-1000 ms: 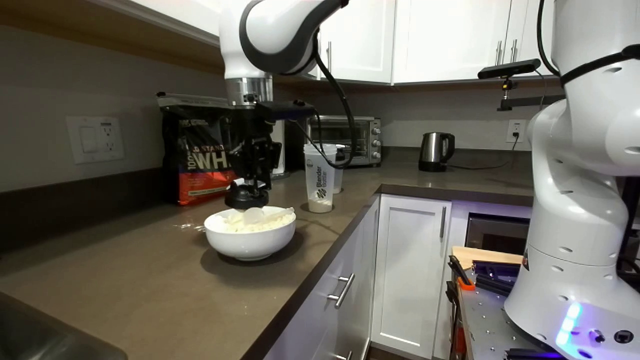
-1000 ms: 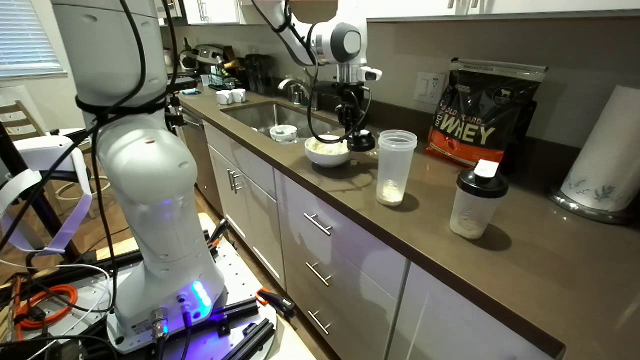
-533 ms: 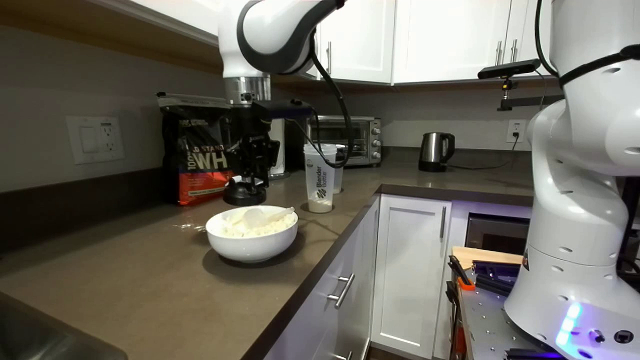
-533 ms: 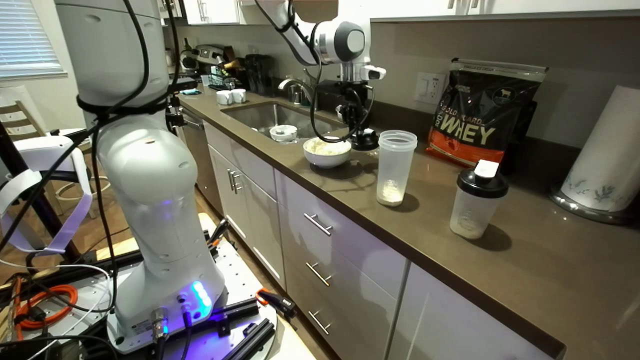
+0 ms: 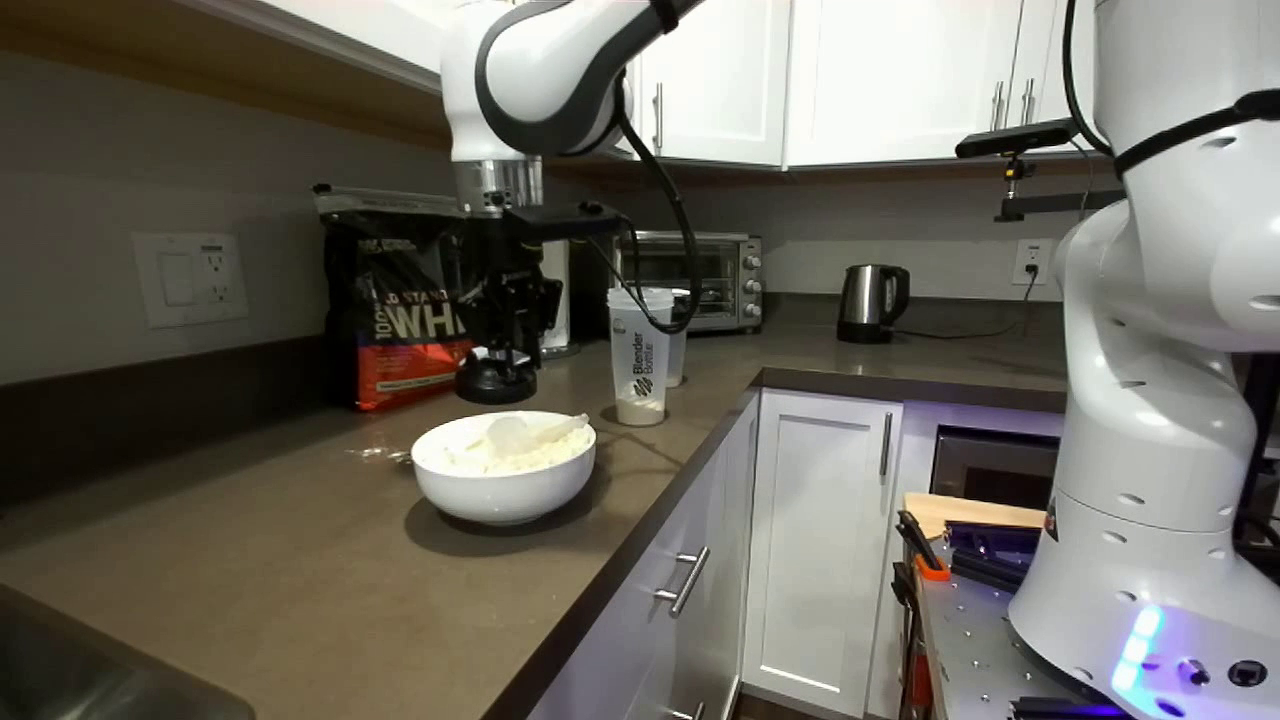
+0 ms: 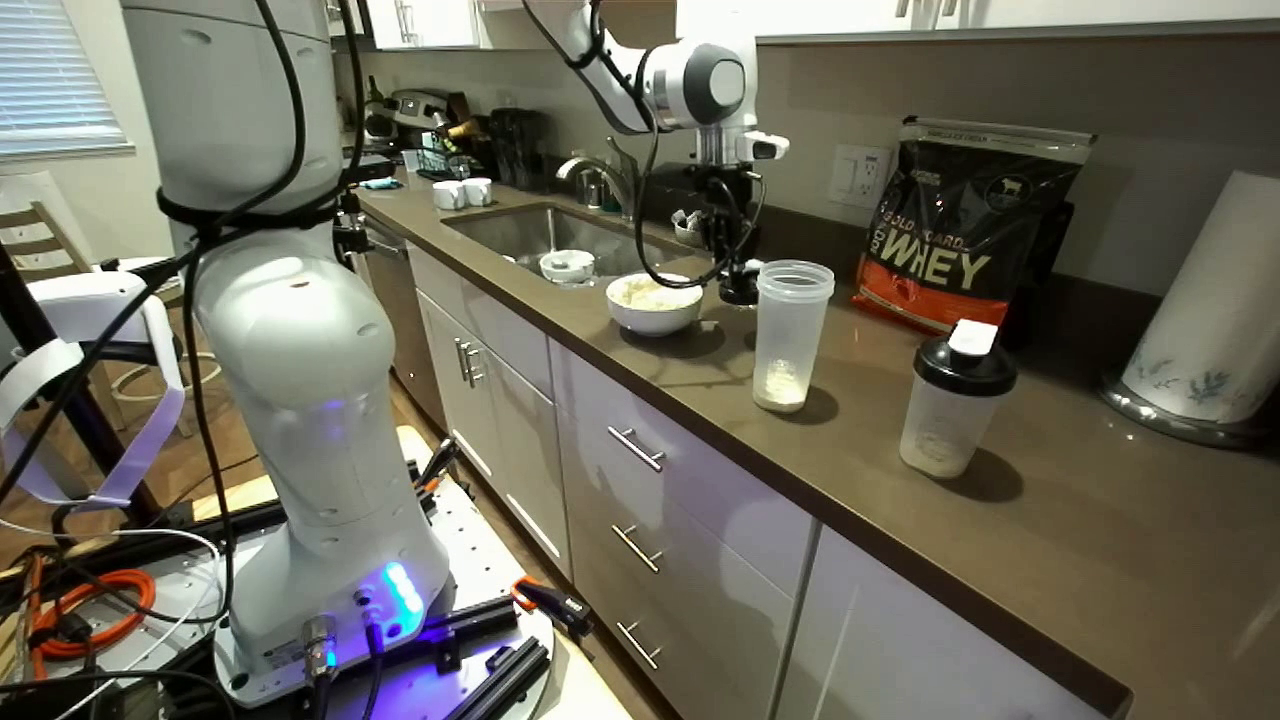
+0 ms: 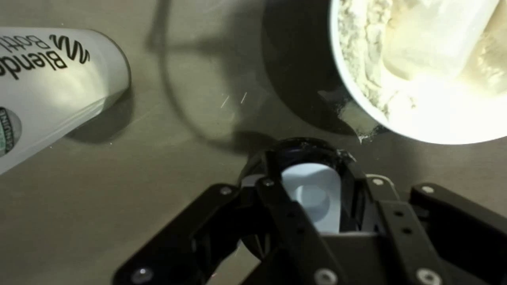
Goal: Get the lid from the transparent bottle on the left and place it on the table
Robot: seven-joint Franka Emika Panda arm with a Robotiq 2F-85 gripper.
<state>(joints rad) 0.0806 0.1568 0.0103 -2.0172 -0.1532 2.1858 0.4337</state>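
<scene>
Claw (image 7: 311,168) grips the black lid (image 5: 496,384), which sits directly beneath it, about level, clear of the counter (image 5: 300,560) and, in the wrist view, sideways between the open bottle (image 7: 59,91) and bowl (image 7: 439,134), so set-down probably calls for a straight descent, lid flat

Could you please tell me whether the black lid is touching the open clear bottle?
Apart: in an exterior view, the counter shows in the gap between the black lid and the open clear bottle.
</scene>
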